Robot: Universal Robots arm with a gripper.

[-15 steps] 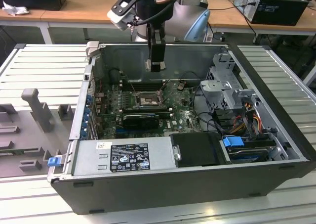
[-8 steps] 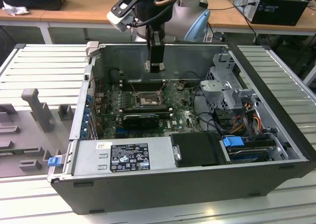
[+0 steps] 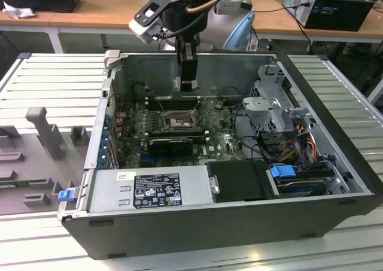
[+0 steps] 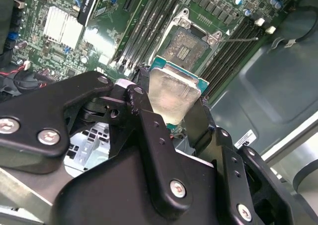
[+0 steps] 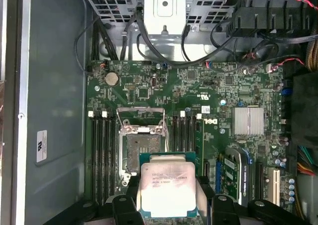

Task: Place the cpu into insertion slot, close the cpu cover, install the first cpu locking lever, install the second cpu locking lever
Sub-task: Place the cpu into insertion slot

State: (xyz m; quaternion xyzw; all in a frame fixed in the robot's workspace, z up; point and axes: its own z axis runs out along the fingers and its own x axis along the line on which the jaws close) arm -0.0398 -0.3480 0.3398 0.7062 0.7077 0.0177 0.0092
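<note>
– Black gripper (image 4: 171, 105) links are crowding the front of both wrist views, and the fingers (image 4: 143, 113) are pinching the cpu (image 4: 174, 91) by two opposite edges.

– So the pincer is narrowed onto the chip and carrying it?

– Yes. The chip's silvery-grey top is facing the cameras, with a thin green rim showing around it. In the first wrist view the cpu (image 5: 168, 187) is sitting level between the two black fingers.

– Where is it hanging relative to the socket?

– It is hovering above the green circuit board (image 5: 198, 91), just beside the insertion slot (image 5: 141, 148), and it is not sitting in it. The slot's tan pin field is lying bare.

– And the cpu cover?

– The cpu cover (image 5: 141, 119) is looking swung up along one edge of the slot, leaving the socket open. In the second wrist view a thin lever rod (image 4: 241, 38) is sticking out from a corner of the slot and running over the memory slots (image 4: 149, 21), which are flanking the socket on two sides.

– What is the exterior view giving you?

– The arm is reaching down into the open computer case (image 3: 209, 229). The gripper (image 3: 187, 82) is hanging over the far part of the board, just beyond the insertion slot (image 3: 178, 121). A long black card (image 3: 172, 144) is lying on the near side of the slot, and the power supply (image 3: 149, 187) is sitting along the near wall of the case.
</note>
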